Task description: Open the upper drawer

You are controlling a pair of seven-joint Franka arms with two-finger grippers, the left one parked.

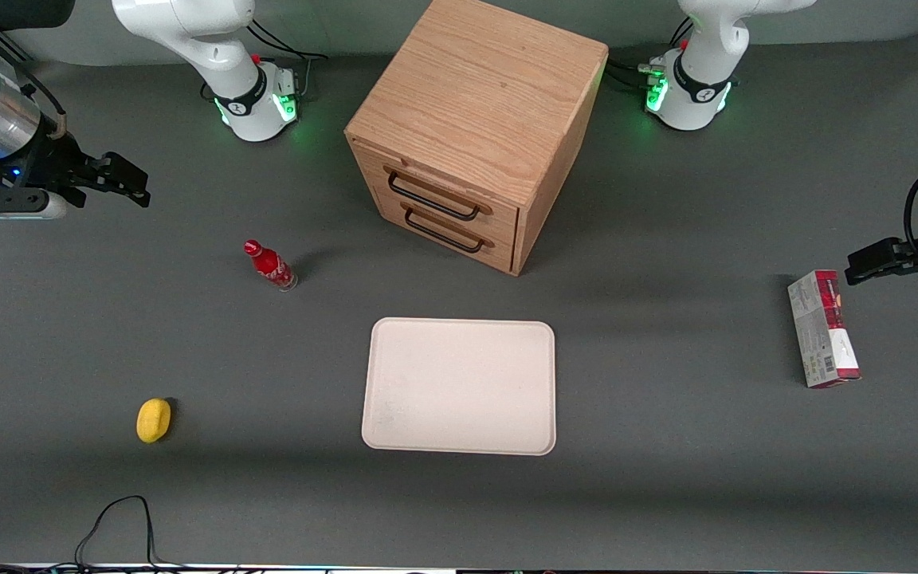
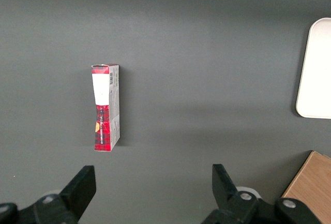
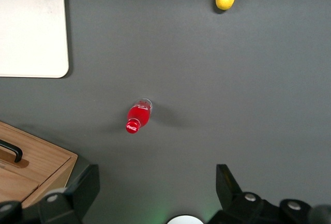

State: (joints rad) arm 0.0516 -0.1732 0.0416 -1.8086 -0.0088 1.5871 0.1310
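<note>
Hovering end effector: above the counter at the working arm's end, well apart from the cabinet; its 2 fingers are spread wide with nothing between them.
Upper drawer: topmost of 2 in the wooden cabinet, fully pushed in, front flush with the cabinet face.
Drawer handle: dark wire bar across the upper drawer's front, untouched.
Lower drawer: just beneath, also pushed in, with a matching bar.
Cabinet position: mid-counter, farther from the front camera than the tray, turned at an angle.
Red bottle: upright on the counter, between the end effector and the cabinet, touching neither; seen from above in the right wrist view.
Tray: pale, flat, in front of the drawers, nearer the front camera.
Yellow object: small, rounded, toward the working arm's end, nearer the front camera than the bottle.
Carton: red and white, lying flat toward the parked arm's end.
</note>
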